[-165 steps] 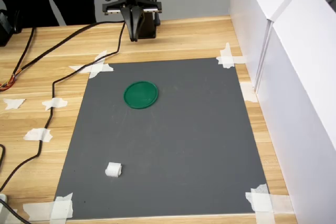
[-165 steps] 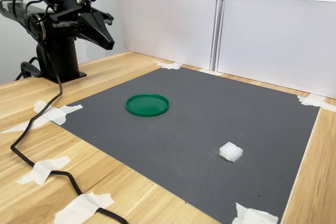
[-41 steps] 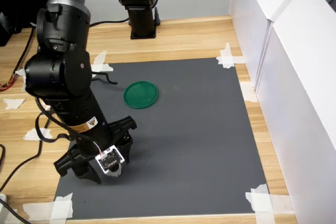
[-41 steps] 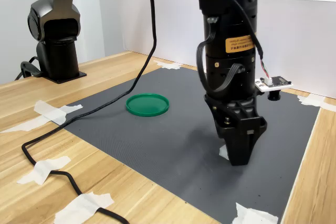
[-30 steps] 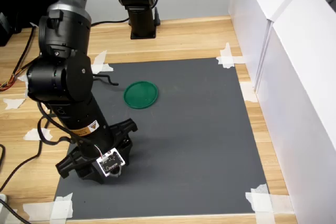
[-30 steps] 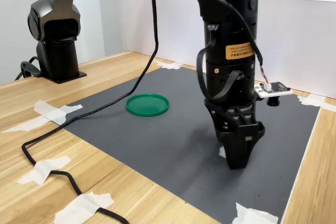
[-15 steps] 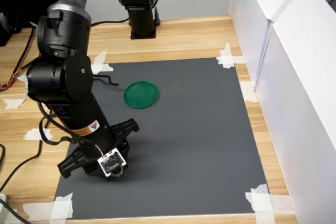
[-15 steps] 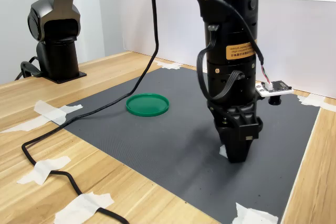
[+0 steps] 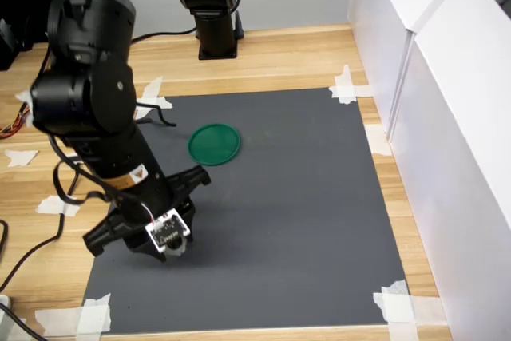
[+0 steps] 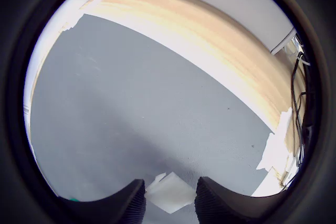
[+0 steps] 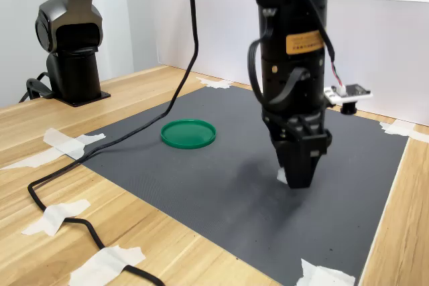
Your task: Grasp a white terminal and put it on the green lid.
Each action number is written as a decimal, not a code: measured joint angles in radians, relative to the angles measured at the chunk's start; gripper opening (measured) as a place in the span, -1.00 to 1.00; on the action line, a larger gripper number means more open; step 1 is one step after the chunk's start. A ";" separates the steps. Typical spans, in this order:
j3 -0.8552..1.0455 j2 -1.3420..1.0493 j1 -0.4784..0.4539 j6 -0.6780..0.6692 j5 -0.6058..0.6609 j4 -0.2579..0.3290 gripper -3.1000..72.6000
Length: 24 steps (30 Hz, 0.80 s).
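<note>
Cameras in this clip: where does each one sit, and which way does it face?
First exterior view: high, facing the arm's base across the grey mat; shows base and forearm, not the elbow.
Second exterior view: low at a table side, facing the white panels; shows base and forearm.
Wrist view: looks down between the jaws at the white terminal.
Both exterior views share the green lid.

Nothing legible anywhere. Only an orange-yellow label [image 11: 305, 42] on the black arm [image 11: 289, 65], high above the grey mat [image 11: 221, 165] in the second exterior view, carrying dark print too small to read. Same label [image 9: 133, 176] on the arm's lower segment in the first exterior view, with a small dark triangle mark beside blurred print, likewise unreadable.
</note>
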 joint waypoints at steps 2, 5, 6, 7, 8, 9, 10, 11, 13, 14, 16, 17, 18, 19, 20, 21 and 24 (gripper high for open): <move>0.000 -0.043 0.000 0.012 0.025 0.000 0.06; 0.000 -0.103 0.000 0.030 0.060 0.001 0.06; 0.000 -0.123 0.000 0.033 0.075 0.002 0.06; 0.000 -0.141 0.000 0.034 0.090 0.003 0.06; 0.000 -0.155 0.000 0.036 0.107 0.005 0.06; 0.000 -0.172 0.000 0.037 0.124 0.007 0.06; 0.003 -0.190 0.000 0.037 0.138 0.010 0.06; 0.011 -0.210 0.000 0.037 0.144 0.014 0.06; 0.044 -0.257 0.000 0.036 0.156 0.017 0.06; 0.067 -0.282 0.000 0.033 0.156 0.018 0.06; 0.124 -0.329 0.000 0.023 0.155 0.019 0.06; 0.156 -0.357 0.000 0.015 0.154 0.020 0.06; 0.189 -0.384 0.000 0.005 0.153 0.020 0.06; 0.223 -0.412 0.000 -0.007 0.149 0.021 0.06; 0.257 -0.439 0.000 -0.022 0.143 0.024 0.06; 0.283 -0.460 0.000 -0.035 0.137 0.029 0.06; 0.376 -0.528 0.000 -0.088 0.127 0.057 0.06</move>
